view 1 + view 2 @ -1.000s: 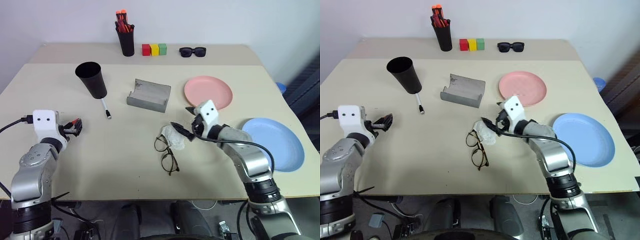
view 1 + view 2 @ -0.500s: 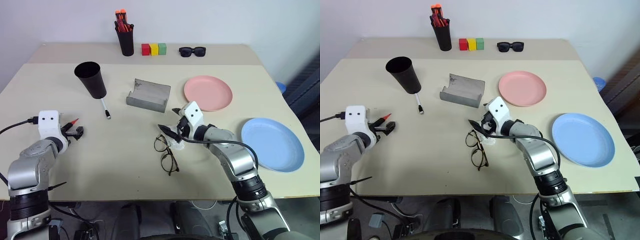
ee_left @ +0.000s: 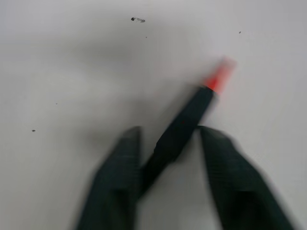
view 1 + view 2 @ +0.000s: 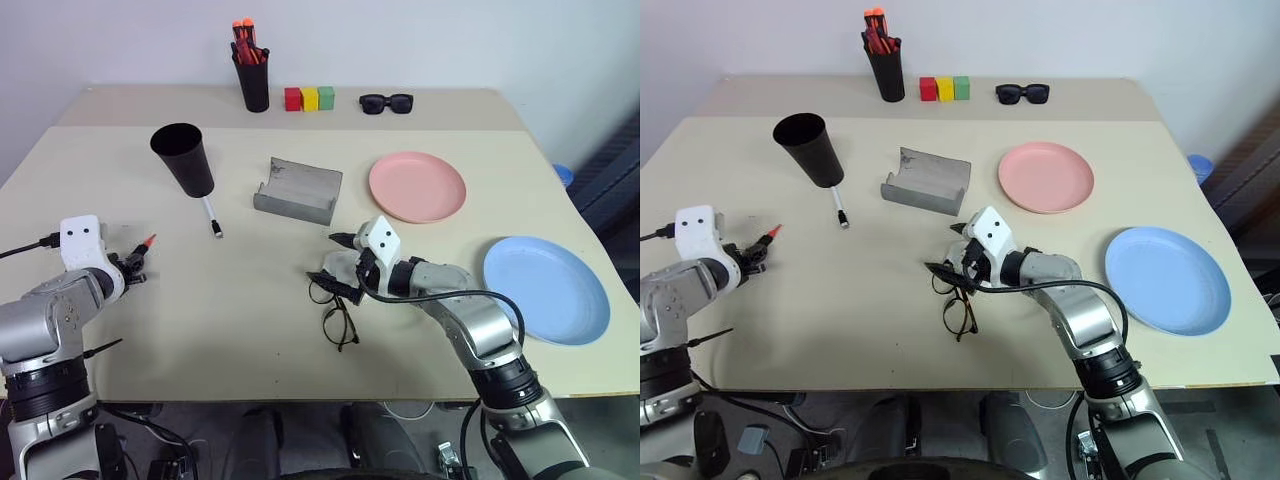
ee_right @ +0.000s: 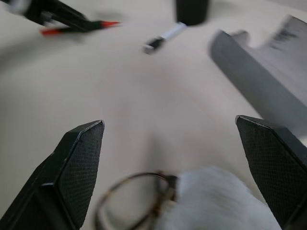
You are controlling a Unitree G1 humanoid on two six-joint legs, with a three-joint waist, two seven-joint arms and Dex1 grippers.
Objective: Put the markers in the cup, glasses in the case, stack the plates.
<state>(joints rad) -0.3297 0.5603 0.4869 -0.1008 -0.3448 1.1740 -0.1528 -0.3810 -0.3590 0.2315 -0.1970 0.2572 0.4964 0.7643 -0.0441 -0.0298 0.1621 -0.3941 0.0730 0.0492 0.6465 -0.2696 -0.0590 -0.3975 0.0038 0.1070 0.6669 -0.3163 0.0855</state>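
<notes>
The left tool (image 3: 168, 158) is closing around the red-tipped marker (image 3: 184, 122) low over the surface (image 4: 240, 310); its wrist view shows the marker between fingers still apart. The right tool (image 5: 172, 163) stands spread over the glasses (image 4: 335, 310). Farther off lie the white marker (image 4: 211, 217), black cup (image 4: 183, 158) and grey case (image 4: 297, 190).

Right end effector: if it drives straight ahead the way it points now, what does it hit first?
Probably the bare table top well ahead; the glasses lie below the path of the right end effector's open fingers, beside a white cloth. Past them the table looks free, though depth is unclear.
</notes>
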